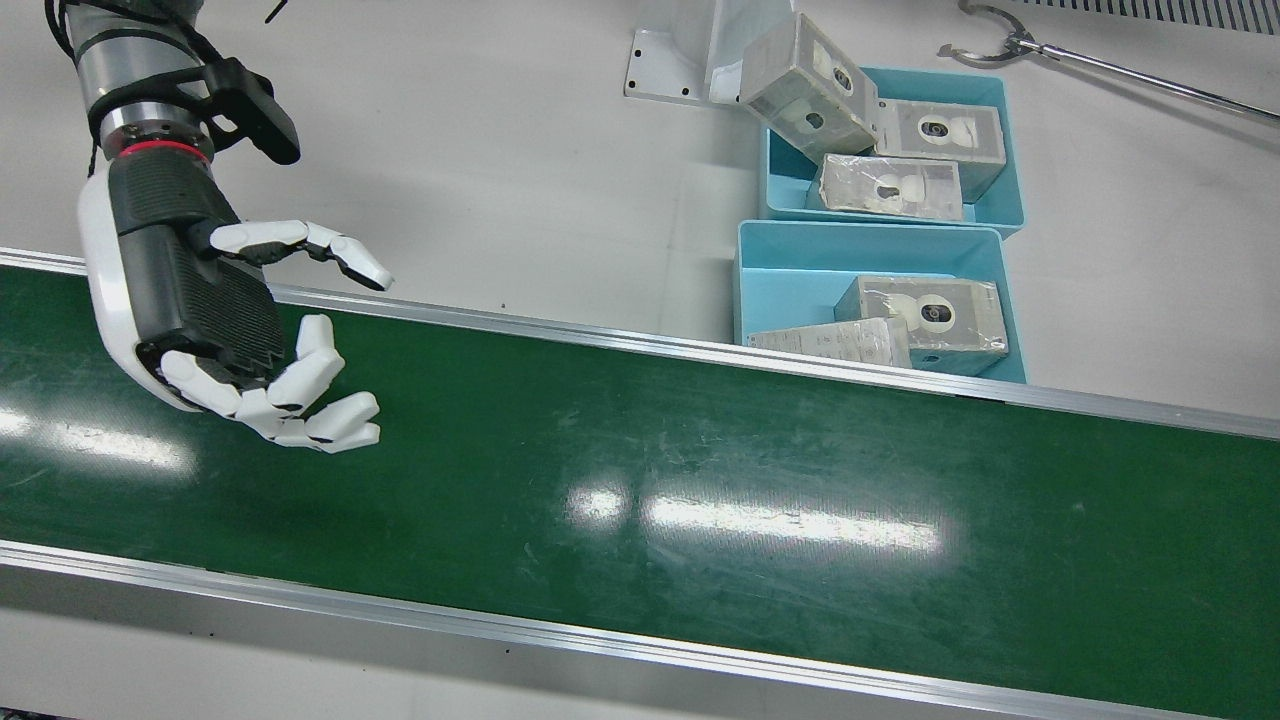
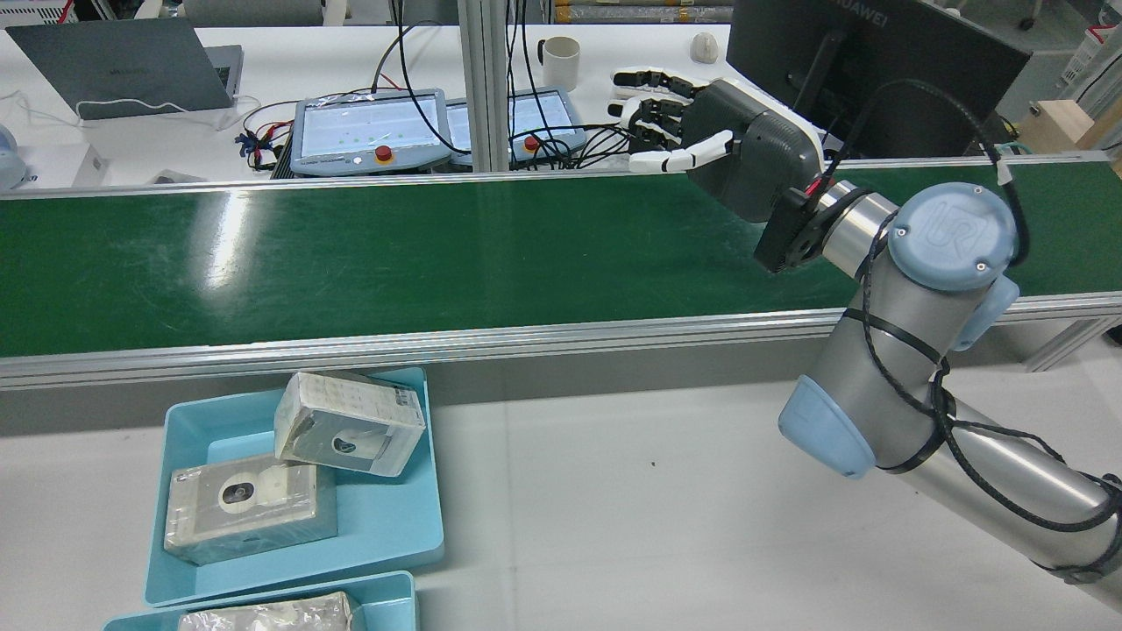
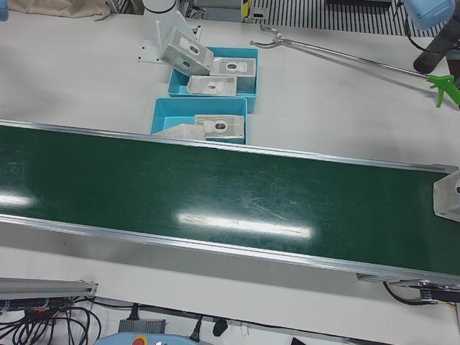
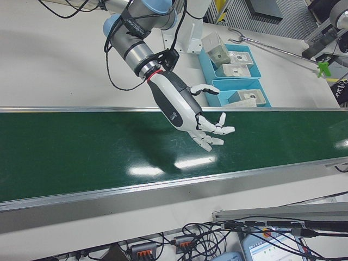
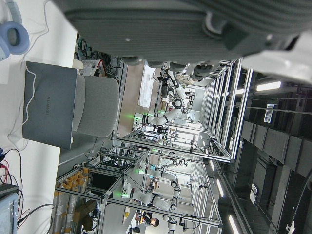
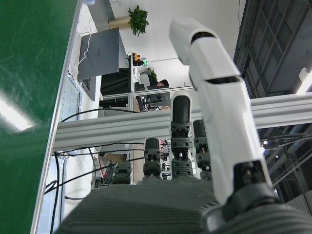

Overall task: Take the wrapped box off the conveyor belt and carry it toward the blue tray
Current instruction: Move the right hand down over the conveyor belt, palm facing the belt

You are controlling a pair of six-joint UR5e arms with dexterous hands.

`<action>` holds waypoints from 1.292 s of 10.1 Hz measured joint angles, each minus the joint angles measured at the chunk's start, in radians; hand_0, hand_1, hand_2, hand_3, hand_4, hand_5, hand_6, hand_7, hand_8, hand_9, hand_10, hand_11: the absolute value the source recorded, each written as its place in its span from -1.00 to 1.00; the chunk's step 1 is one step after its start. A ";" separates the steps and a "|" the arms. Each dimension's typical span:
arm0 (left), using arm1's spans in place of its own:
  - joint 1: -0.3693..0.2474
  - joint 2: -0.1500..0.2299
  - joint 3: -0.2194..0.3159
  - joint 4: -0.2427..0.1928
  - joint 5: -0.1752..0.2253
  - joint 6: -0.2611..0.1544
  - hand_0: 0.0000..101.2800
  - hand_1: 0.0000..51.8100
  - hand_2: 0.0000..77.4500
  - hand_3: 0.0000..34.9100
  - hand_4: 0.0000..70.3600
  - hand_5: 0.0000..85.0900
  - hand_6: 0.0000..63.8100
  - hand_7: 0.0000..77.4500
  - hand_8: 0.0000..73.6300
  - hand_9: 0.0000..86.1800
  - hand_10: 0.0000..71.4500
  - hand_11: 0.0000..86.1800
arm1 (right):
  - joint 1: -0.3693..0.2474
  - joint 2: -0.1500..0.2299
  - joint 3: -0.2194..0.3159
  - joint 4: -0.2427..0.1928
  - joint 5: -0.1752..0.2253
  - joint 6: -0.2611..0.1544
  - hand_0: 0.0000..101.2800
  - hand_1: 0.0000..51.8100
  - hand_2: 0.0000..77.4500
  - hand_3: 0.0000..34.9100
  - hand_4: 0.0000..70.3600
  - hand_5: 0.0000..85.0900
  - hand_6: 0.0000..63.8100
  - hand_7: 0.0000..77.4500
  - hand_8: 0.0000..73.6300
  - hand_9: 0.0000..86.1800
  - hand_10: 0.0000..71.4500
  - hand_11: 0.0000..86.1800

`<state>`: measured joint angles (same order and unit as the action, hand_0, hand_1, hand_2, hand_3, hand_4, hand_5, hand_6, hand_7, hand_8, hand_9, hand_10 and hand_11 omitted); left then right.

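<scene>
Robot hand [image 1: 215, 320] empty above conveyor belt [image 1: 700, 480].

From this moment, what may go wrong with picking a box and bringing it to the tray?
1. The right hand hangs open over the belt, and no box is in its reach there; only one at the belt's far end. It might close on nothing.
2. The near tray already holds two boxes and the far tray three, one leaning over its rim. Another box could knock it off.
</scene>
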<state>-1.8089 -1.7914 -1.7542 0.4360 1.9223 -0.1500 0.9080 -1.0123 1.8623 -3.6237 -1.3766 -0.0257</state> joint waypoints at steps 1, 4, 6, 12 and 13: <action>0.000 0.000 0.000 0.000 0.000 0.000 -1.00 -1.00 -0.97 -1.00 -1.00 -0.97 -1.00 -0.99 -0.99 -1.00 -0.98 -1.00 | -0.014 0.007 -0.003 0.000 0.002 -0.001 0.07 -0.07 -0.42 -0.32 -0.86 -0.72 -0.45 -0.27 -1.00 -0.80 -1.00 -0.96; 0.000 0.000 0.000 0.000 0.000 0.000 -1.00 -1.00 -0.97 -1.00 -1.00 -0.99 -1.00 -0.99 -0.99 -1.00 -0.98 -1.00 | -0.047 0.021 -0.005 0.007 0.007 -0.016 0.06 -0.09 -0.42 -0.27 -0.71 -0.62 -1.00 -0.56 -1.00 -0.96 -1.00 -0.96; 0.000 0.000 0.000 0.000 0.000 0.000 -1.00 -1.00 -0.99 -1.00 -1.00 -0.99 -1.00 -0.99 -0.99 -1.00 -0.98 -1.00 | -0.069 0.025 -0.005 0.030 0.011 -0.027 0.06 -0.09 -0.42 -0.31 -0.67 -0.62 -0.80 -0.45 -1.00 -0.90 -1.00 -0.97; 0.000 0.000 0.000 0.000 0.000 0.000 -1.00 -1.00 -0.97 -1.00 -1.00 -0.97 -1.00 -0.99 -0.99 -1.00 -0.98 -1.00 | -0.152 0.024 -0.002 0.072 0.102 -0.054 0.05 -0.14 -0.42 -0.55 -0.58 -0.55 -0.78 -0.42 -1.00 -0.87 -1.00 -0.97; 0.000 0.000 0.000 0.000 0.000 0.000 -1.00 -1.00 -0.97 -1.00 -1.00 -0.97 -1.00 -0.99 -0.99 -1.00 -0.98 -1.00 | -0.159 0.024 -0.002 0.071 0.111 -0.056 0.05 -0.14 -0.42 -0.56 -0.53 -0.54 -0.74 -0.38 -1.00 -0.87 -1.00 -0.96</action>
<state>-1.8089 -1.7914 -1.7542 0.4359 1.9223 -0.1500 0.7490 -0.9879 1.8599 -3.5526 -1.2658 -0.0816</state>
